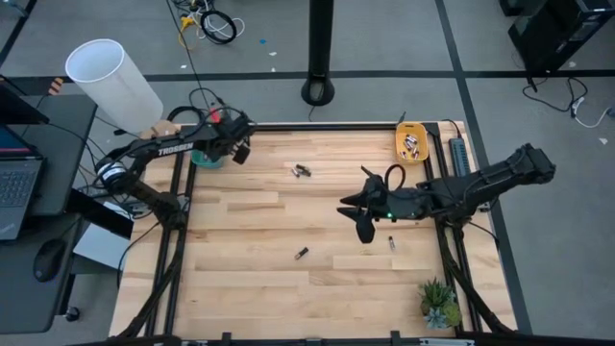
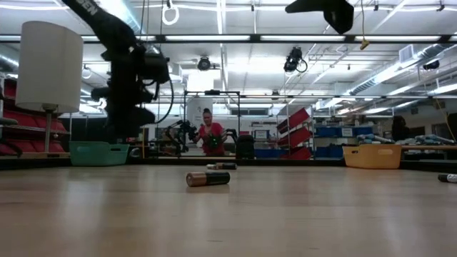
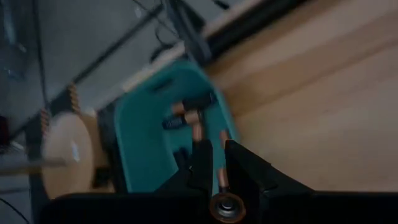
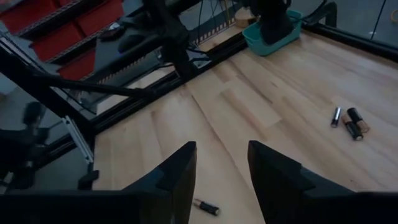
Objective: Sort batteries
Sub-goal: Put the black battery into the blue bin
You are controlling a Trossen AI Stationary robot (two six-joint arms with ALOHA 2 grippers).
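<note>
A teal tray and an orange tray sit at the table's far corners (a small potted plant nearer).

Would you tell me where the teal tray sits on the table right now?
In the high view the teal tray sits at the table's far left corner, directly under the left gripper, beside the white lamp.

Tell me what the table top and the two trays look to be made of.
Table top: pale wood, butcher-block style; plank seams and grain show, with a low sheen. Teal tray: probably moulded plastic; flat uniform colour, rounded rim. Orange tray: likely the same plastic, too small to confirm.
</note>
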